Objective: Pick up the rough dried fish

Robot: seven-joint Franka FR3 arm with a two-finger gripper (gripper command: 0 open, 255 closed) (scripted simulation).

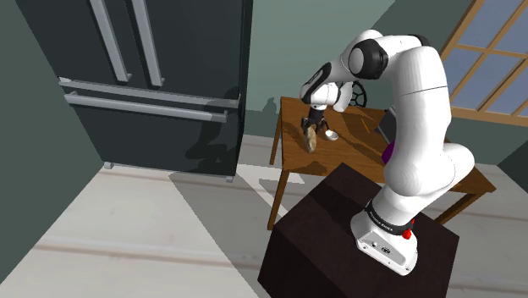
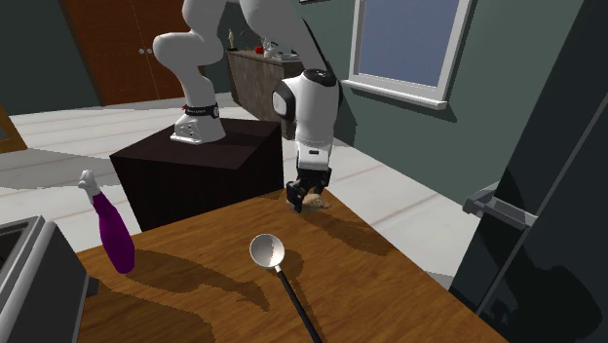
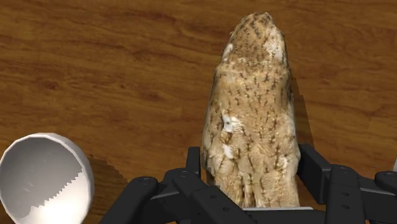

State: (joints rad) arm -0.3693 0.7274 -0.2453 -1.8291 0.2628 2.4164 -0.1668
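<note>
The dried fish (image 3: 251, 114) is tan and brown with a rough, speckled skin. It sits between my two black fingers (image 3: 195, 160), which press against its sides. My gripper (image 3: 251, 162) is shut on it, pointing down at the wooden table (image 3: 114, 76). In the shoulder view the gripper (image 1: 313, 128) holds the fish (image 1: 311, 141) near the table's left end. In the second exterior view the gripper (image 2: 303, 192) and fish (image 2: 316, 202) are at the table's far edge. Whether the fish touches the wood I cannot tell.
A metal ladle (image 2: 265, 250) lies close to the fish, with its bowl (image 3: 41, 175) beside my gripper. A purple bottle (image 2: 115, 234) stands further along the table (image 2: 195, 292), next to a grey appliance (image 2: 24, 278). A dark fridge (image 1: 144, 76) stands beyond the table's end.
</note>
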